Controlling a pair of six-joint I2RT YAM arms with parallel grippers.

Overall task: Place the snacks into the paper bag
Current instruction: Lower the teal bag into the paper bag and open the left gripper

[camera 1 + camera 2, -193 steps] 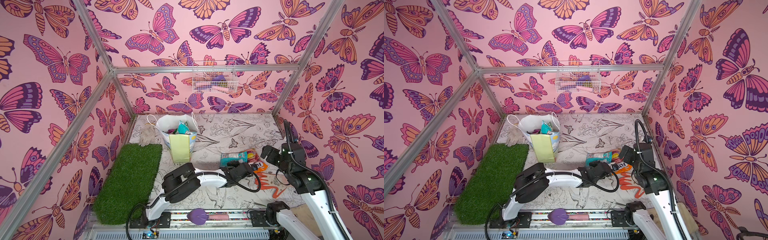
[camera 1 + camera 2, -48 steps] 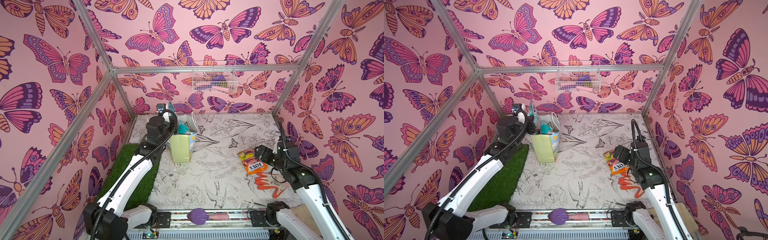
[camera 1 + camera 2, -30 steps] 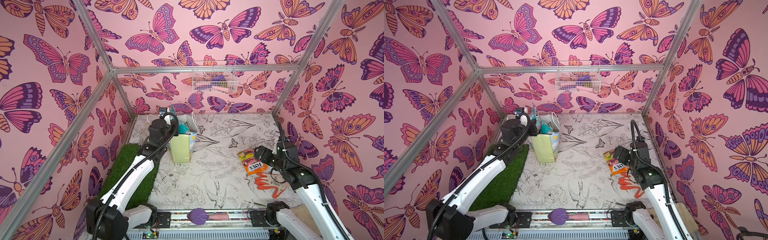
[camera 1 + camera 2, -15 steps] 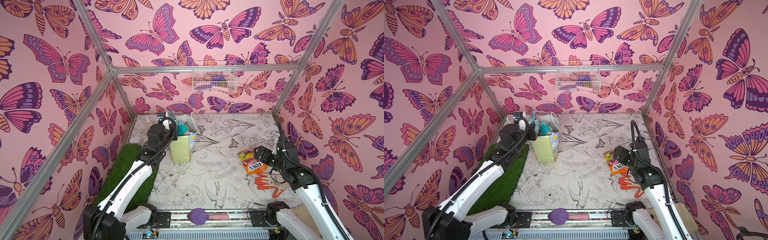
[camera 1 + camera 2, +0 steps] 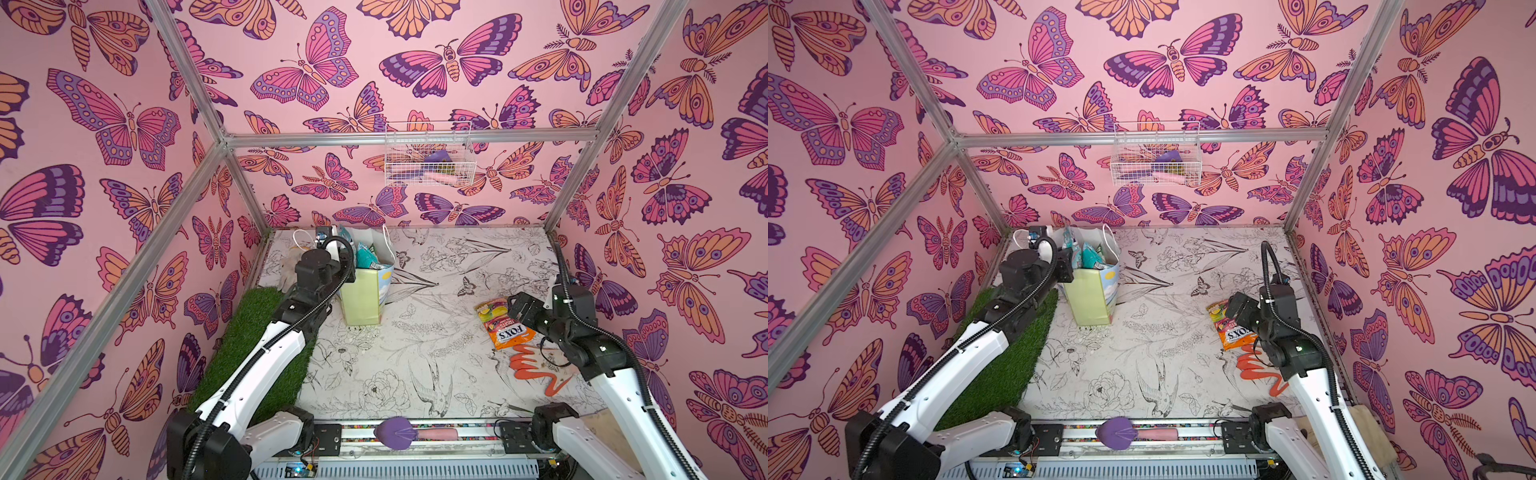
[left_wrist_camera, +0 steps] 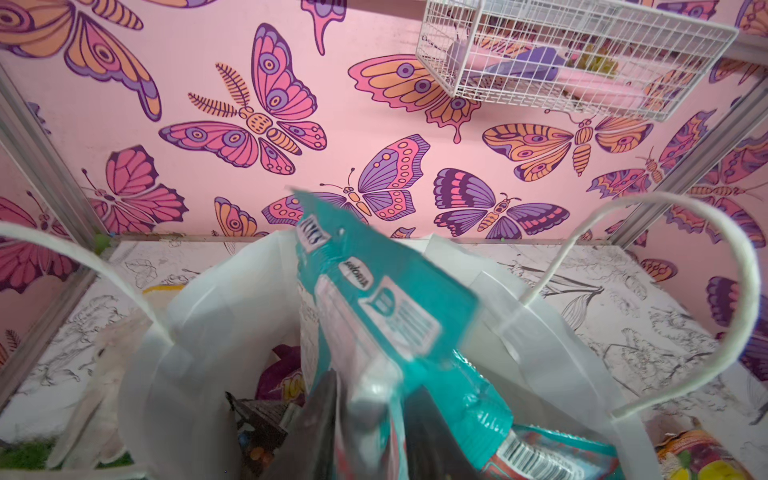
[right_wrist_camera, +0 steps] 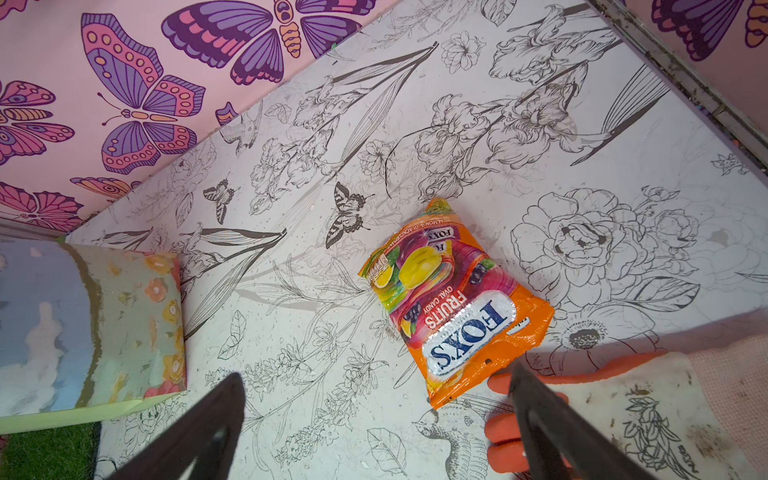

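Paper bag (image 5: 359, 299) holds teal packets (image 6: 386, 316), purple pouch (image 6: 276, 372); Fox's bag (image 5: 503, 329) lies outside.

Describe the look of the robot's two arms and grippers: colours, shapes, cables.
The left arm and right arm share smooth white links joined by bulky black joint housings, each trailed by a black ribbed cable. The left gripper and right gripper have dark, flat fingers.

3 pink butterfly walls (image 5: 332, 174) w/ alu frame (image 5: 332, 139), b&w floral floor (image 5: 415, 345), grass mat (image 5: 232, 353)
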